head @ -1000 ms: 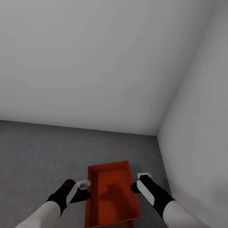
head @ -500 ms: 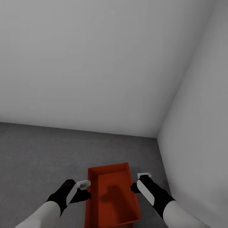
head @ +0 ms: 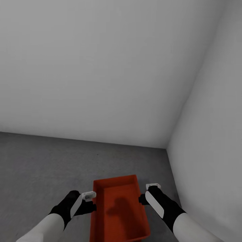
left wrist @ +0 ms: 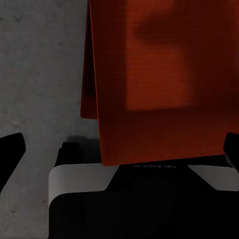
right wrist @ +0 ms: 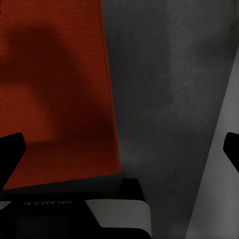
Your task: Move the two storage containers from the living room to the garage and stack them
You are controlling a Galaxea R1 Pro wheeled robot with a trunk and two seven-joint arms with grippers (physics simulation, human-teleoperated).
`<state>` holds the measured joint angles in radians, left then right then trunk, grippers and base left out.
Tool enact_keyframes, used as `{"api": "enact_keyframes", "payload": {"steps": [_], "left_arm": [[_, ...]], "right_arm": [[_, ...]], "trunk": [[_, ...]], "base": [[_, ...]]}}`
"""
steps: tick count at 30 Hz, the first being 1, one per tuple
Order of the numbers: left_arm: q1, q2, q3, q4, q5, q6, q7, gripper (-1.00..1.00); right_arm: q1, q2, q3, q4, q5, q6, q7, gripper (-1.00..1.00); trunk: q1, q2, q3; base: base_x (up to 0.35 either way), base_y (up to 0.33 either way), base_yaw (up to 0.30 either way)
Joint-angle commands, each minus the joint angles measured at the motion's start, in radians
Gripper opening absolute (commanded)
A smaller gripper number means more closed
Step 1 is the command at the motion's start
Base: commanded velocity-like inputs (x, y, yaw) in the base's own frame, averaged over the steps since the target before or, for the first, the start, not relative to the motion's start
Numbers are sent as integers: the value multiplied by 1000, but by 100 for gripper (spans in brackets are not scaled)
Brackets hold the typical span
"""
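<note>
Two orange-red storage containers [head: 117,208], one on top of the other, lie lengthwise between my arms, low over the dark grey floor [head: 40,161] of the garage corner. I cannot tell whether the lower one touches the floor. My left gripper [head: 93,204] sits at the upper one's left wall and my right gripper [head: 141,199] at its right wall. In the left wrist view the left gripper [left wrist: 119,149] is open, black fingertips [left wrist: 11,149] far apart, with the upper container's ribbed surface [left wrist: 149,74] ahead. In the right wrist view the right gripper [right wrist: 119,149] is open too, beside the containers [right wrist: 55,89].
Plain grey-white walls meet in a corner [head: 167,146] ahead and to the right. The right wall [head: 208,151] runs close to my right arm and shows as a pale strip [right wrist: 219,174] in the right wrist view. Bare concrete [head: 40,188] stretches to the left.
The floor, the wall line and the containers have slid slightly down the picture together, so the camera moved. Both grippers keep their places in the picture.
</note>
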<state>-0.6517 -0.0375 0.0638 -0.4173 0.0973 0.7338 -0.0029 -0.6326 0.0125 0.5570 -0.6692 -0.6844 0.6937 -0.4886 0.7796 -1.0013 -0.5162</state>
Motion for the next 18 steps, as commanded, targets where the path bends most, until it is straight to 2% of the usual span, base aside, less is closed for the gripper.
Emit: {"api": "enact_keyframes", "payload": {"steps": [1,18], "left_arm": [[0,-1,6,-1,2,6,0,100],[0,-1,7,-1,3,6,0,100]], "right_arm": [[-1,-1,4,-1,-11,1,-10,100],[-1,-1,4,-1,-11,1,-10,100]], "trunk": [[0,-1,1],[0,-1,27]], "base": [[0,0,0],[0,0,0]]}}
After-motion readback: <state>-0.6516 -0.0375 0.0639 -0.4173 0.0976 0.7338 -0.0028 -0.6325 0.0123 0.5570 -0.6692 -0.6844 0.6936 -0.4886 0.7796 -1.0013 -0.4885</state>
